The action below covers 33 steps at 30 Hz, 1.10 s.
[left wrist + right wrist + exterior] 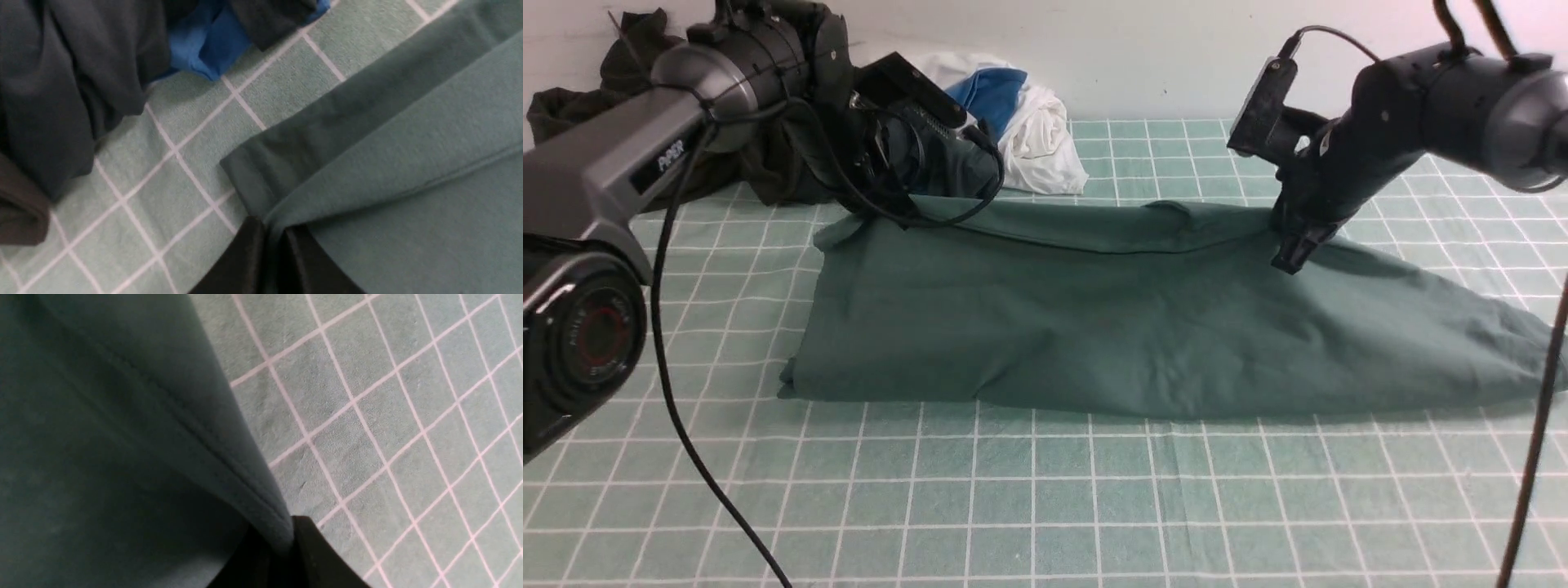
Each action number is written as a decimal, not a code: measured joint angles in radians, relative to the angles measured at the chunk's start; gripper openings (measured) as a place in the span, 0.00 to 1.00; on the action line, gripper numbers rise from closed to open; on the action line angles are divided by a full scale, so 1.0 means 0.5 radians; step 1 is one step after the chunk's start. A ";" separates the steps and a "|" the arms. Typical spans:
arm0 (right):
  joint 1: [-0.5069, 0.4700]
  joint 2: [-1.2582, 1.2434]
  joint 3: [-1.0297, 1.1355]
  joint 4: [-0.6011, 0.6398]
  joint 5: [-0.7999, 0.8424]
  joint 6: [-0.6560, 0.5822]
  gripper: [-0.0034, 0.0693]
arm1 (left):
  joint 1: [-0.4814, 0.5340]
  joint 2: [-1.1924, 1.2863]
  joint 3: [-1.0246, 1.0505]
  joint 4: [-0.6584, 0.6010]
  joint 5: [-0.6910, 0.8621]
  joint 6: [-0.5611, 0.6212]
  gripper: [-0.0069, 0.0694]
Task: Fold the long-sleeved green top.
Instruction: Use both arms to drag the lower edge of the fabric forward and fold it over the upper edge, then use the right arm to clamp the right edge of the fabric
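The green long-sleeved top [1135, 327] lies folded over lengthwise as a wide band across the checked mat, tapering toward the right. My left gripper [267, 241] is at the top's far left corner, its fingers closed with a fold of the top [408, 163] pinched between them. In the front view the left arm hides that gripper's tips. My right gripper [1294, 253] points down onto the top's far edge at the right. In the right wrist view the right gripper [282, 547] is shut on a rolled hem of the top [102, 457].
A very dark garment [572, 106] is heaped at the back left. A white and blue garment [1037, 131] lies behind the top. A dark slate garment [61, 81] with blue cloth [208, 45] sits close to the left gripper. The checked mat [1045, 506] stretches toward me.
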 joint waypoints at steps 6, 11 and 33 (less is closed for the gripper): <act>-0.070 0.016 -0.060 -0.080 0.020 0.527 0.40 | 0.074 0.071 -0.037 -0.150 -0.164 -0.024 0.48; -0.169 -0.070 -0.070 -0.206 0.399 0.890 0.56 | 0.123 0.024 -0.108 -0.302 -0.030 -0.080 0.72; -0.974 -0.224 0.665 0.291 0.461 1.058 0.57 | -0.081 -0.115 0.563 -0.208 0.498 -0.226 0.09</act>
